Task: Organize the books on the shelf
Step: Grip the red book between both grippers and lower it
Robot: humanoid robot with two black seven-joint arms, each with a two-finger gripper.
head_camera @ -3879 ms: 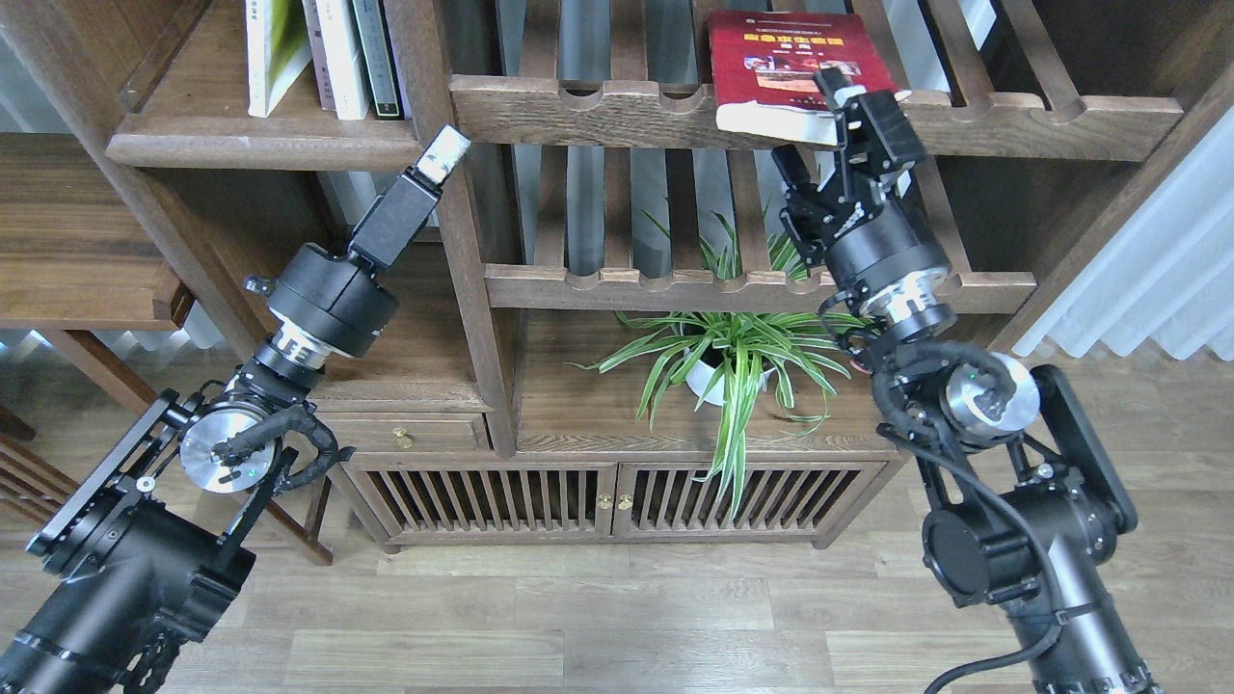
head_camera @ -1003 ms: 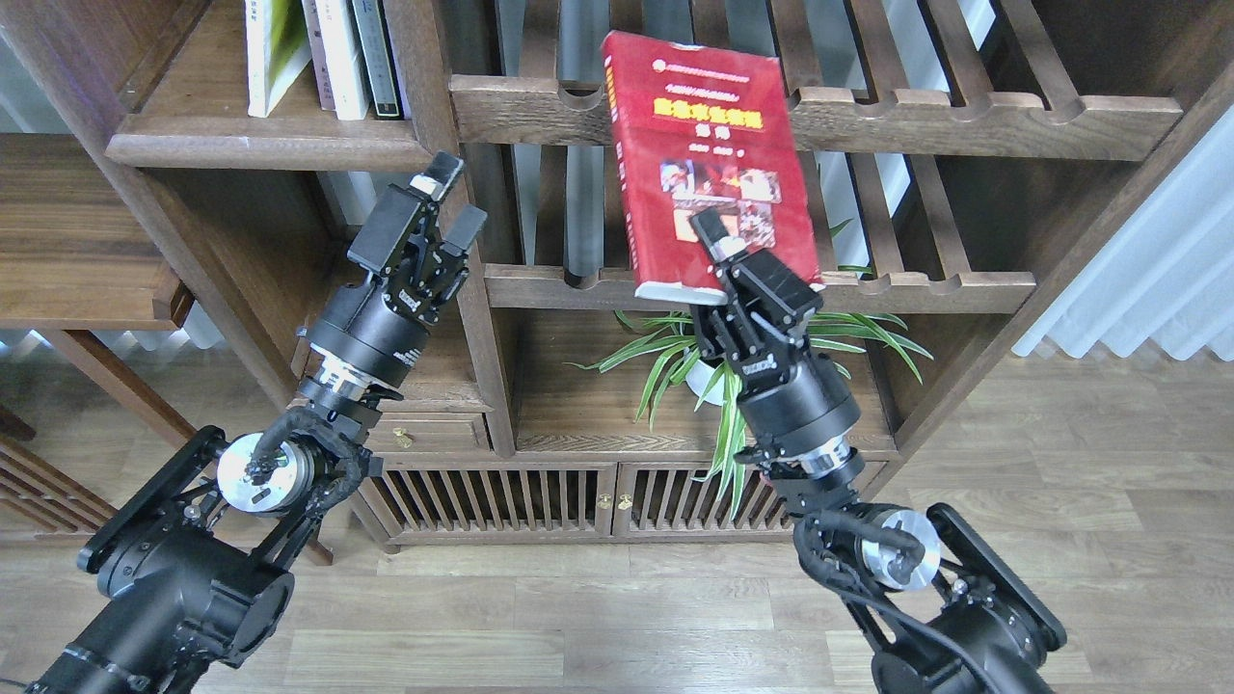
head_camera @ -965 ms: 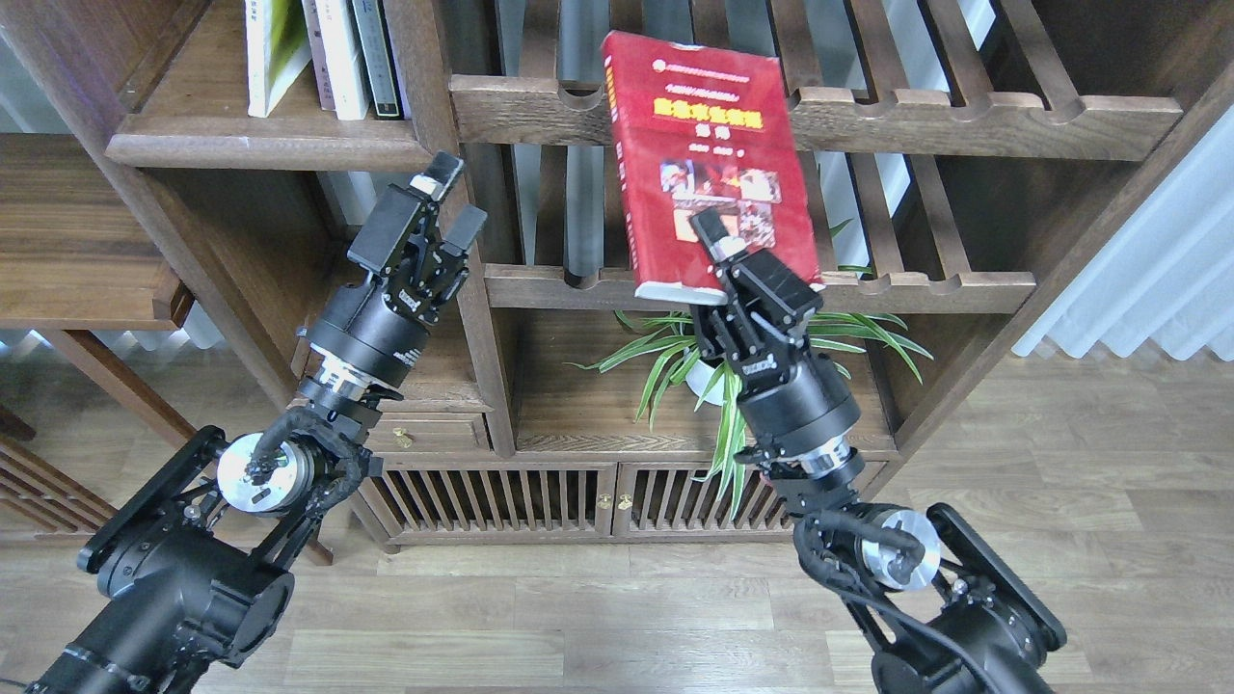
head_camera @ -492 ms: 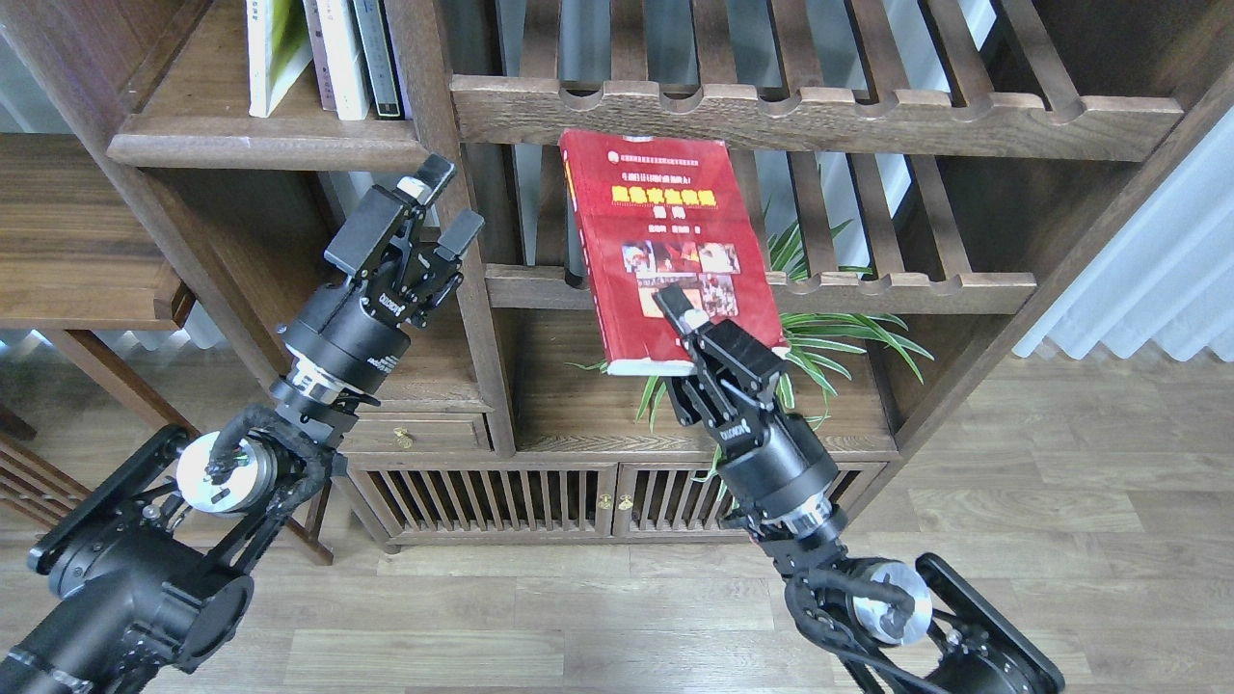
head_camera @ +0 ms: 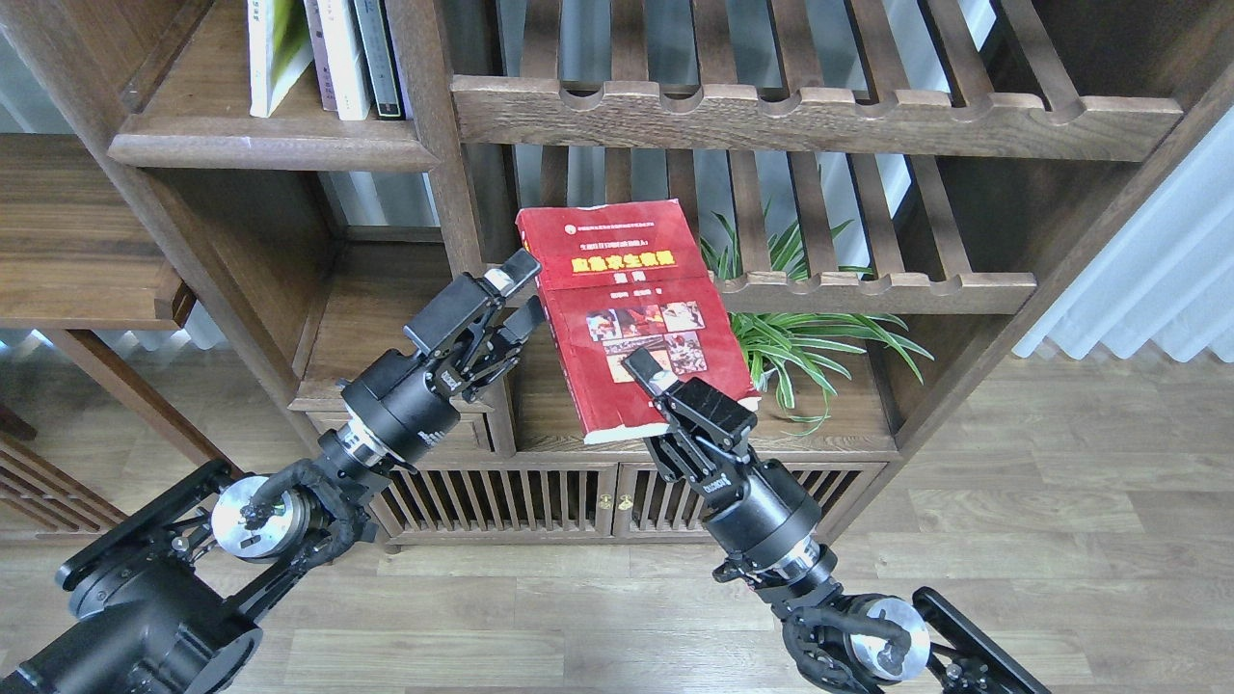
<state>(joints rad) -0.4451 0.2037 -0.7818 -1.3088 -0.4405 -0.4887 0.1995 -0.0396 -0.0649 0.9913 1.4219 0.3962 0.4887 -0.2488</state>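
A red book (head_camera: 622, 299) with small photos on its cover hangs tilted in front of the bookcase. My right gripper (head_camera: 657, 393) is shut on its lower edge, one finger on the cover and the other hidden beneath. My left gripper (head_camera: 525, 289) stands open at the book's left edge, its fingertips beside the spine; I cannot tell whether they touch it. The shelf (head_camera: 260, 149), a solid dark plank, is at the upper left. A yellow-green and white book (head_camera: 273, 48) and three more books stand upright on it.
Two slatted racks with notched front rails (head_camera: 810, 106) (head_camera: 868, 284) span the middle and right. A potted spider plant (head_camera: 805, 337) sits behind the red book. A low cabinet with slatted doors (head_camera: 617, 496) is below, and a white curtain (head_camera: 1157, 241) hangs at right.
My right gripper has carried the red book down and to the left from the upper rack. My left gripper has swung right and down to the book's left edge.
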